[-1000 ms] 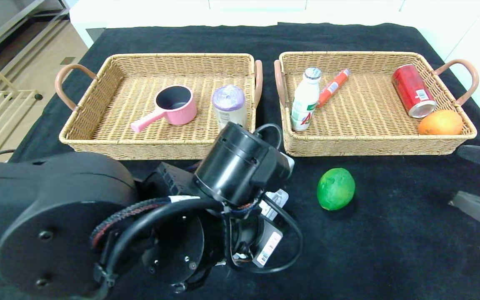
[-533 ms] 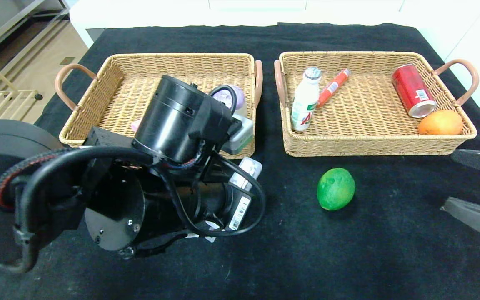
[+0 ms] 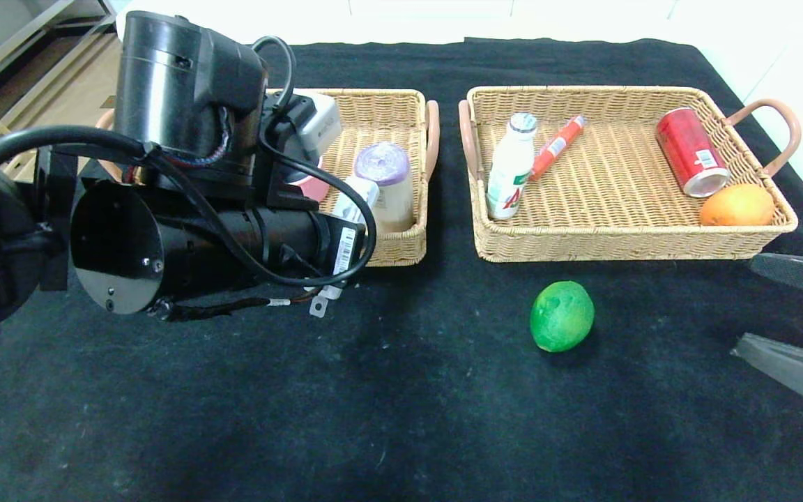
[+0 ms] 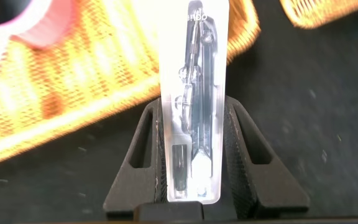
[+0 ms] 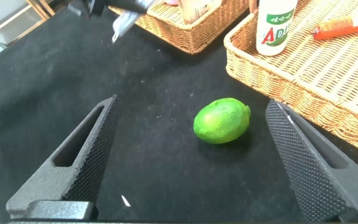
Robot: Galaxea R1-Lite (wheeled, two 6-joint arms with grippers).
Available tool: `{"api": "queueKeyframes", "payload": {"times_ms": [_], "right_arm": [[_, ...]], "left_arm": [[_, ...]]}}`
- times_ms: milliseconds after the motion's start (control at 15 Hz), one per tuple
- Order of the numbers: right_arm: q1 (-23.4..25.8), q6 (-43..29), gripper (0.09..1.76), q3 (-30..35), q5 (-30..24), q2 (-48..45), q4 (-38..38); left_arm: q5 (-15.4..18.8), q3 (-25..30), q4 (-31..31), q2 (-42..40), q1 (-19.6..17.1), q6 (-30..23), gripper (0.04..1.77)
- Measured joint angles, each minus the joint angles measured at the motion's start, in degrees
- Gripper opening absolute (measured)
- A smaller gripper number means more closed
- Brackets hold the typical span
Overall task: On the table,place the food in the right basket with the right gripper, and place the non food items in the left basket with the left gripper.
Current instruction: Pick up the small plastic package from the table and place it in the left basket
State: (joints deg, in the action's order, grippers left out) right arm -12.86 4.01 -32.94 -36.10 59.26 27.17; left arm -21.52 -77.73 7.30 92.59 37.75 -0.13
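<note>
Seen only from the left wrist: left tool clamped on a clear blister pack, its far end over the near rim of the left basket, pink pot cut off beyond. From the head, that tool hidden behind the arm, pack barely showing. Right tool spread wide, green lime on the desk just ahead between its fingers, right basket beyond.

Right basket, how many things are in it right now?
4 in the right basket: white bottle near-left, orange tube behind it, red can far-right, orange in the near-right corner.
</note>
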Motion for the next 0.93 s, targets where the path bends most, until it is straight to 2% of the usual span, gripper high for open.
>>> {"api": "queueKeyframes", "payload": {"times_ms": [267, 533, 933], "right_arm": [[-0.1, 0.0, 1.71, 0.0, 0.0, 0.0, 0.0], [-0.1, 0.0, 1.71, 0.0, 0.0, 0.0, 0.1], [-0.4, -0.1, 1.71, 0.0, 0.0, 0.0, 0.2]], "left_arm": [[0.3, -3.9, 0.0, 0.6, -4.2, 0.6, 0.61], [0.3, -10.3, -0.4, 3.8, -8.5, 1.8, 0.61], [0.2, -18.7, -1.2, 10.3, -9.4, 2.9, 0.61]]}}
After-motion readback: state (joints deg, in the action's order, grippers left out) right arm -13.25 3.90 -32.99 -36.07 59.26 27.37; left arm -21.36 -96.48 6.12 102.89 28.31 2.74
